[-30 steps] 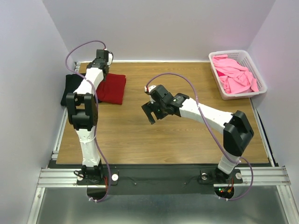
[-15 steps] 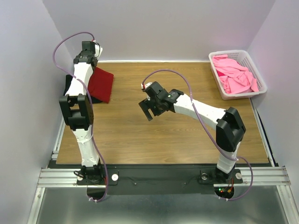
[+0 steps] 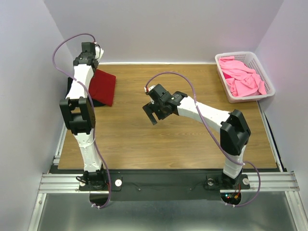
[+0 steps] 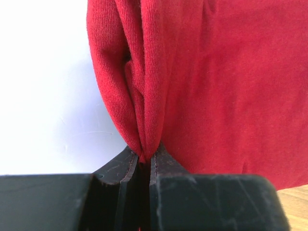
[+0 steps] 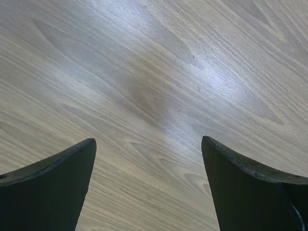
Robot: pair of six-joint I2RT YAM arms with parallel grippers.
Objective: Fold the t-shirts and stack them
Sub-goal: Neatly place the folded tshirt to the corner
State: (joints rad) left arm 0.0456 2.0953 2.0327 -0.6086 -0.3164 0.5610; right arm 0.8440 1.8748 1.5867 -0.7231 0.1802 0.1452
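The folded dark red t-shirt [image 3: 103,87] sits at the table's far left, lying partly over the black t-shirt [image 3: 72,89]. My left gripper [image 3: 89,65] is shut on a pinched fold of the dark red t-shirt [image 4: 192,86] at its far edge, jaws together on the cloth. My right gripper [image 3: 152,115] is open and empty above bare wood [image 5: 149,96] at mid-table. Bright pink t-shirts [image 3: 240,77] lie crumpled in the white basket [image 3: 267,82] at the far right.
White walls close in the table on the left, back and right. The left arm stands tall against the left wall. The metal rail with both arm bases runs along the near edge [image 3: 163,182].
My left gripper has dragged the dark red t-shirt left and back, onto the black t-shirt. My right gripper has barely moved and stays open.
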